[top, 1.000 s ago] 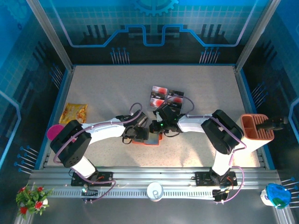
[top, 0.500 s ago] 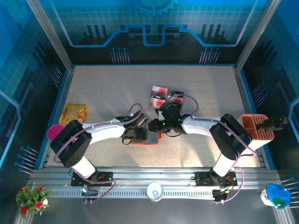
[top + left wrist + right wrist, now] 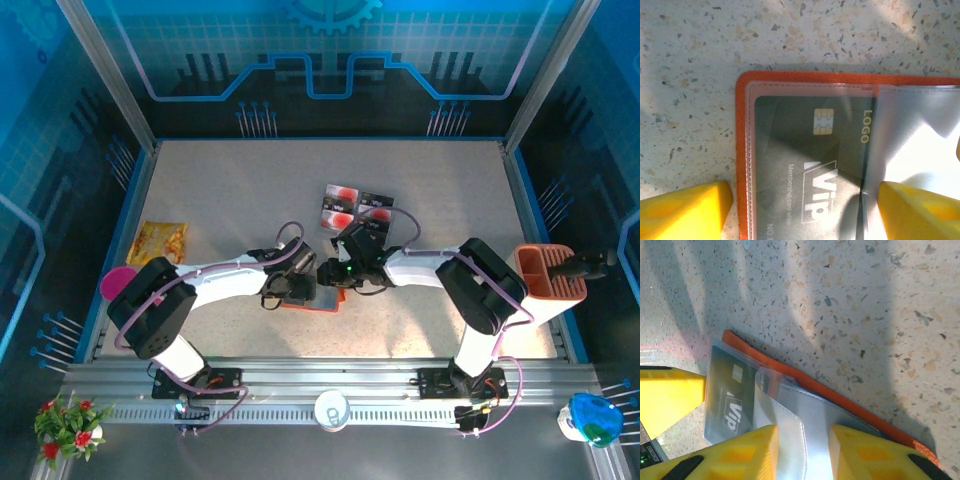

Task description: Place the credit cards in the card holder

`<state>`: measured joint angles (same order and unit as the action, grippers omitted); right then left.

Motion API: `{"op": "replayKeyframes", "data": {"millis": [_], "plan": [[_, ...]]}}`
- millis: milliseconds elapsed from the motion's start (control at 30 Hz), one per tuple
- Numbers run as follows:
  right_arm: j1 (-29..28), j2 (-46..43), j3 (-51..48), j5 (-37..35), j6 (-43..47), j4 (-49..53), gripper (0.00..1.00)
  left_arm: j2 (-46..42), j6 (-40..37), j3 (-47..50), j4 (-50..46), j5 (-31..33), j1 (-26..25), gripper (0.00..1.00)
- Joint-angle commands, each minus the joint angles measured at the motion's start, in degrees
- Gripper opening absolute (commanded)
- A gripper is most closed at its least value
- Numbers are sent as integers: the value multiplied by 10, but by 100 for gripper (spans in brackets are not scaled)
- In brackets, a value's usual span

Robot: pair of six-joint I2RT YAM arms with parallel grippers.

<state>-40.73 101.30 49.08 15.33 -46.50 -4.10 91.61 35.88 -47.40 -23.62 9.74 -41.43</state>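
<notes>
Speckled table (image 3: 200,190), blue-walled cell. Right gripper (image 3: 800,452): jaws, clamped a moment ago, now slack and part-open astride a clear pocket flap (image 3: 790,440). Left gripper (image 3: 800,210) spread wide, straddling the card holder (image 3: 742,150), mid-table. VIP card (image 3: 810,150) sits pocketed. Judged: one delivered; several credit cards (image 3: 356,208) wait just beyond.

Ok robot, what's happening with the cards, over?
Left gripper open over card holder. Right gripper part open, astride its clear sleeve. One card pocketed, several cards loose beyond. Nothing blocking.
</notes>
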Motion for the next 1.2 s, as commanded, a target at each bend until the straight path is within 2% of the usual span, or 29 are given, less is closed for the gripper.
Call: {"op": "replayKeyframes", "data": {"millis": [0, 267, 433, 633, 900, 1167], "plan": [[-2, 12, 27, 27, 1, 2, 32, -1, -2, 20, 2, -3, 0, 80], [-9, -10, 54, 46, 8, 31, 31, -81, 3, 11, -22, 7, 3, 85], [-25, -15, 79, 43, 7, 55, 47, -157, 28, 25, -31, 6, 30, 87], [-47, -4, 111, 25, -6, 73, 56, -233, 60, 62, -23, -11, 74, 88], [-77, 52, 153, -2, -35, 72, 57, -262, 53, 72, -35, -25, 104, 89], [-86, 92, 168, 0, -68, 46, 60, -283, 33, 72, -50, -44, 127, 90]]}}
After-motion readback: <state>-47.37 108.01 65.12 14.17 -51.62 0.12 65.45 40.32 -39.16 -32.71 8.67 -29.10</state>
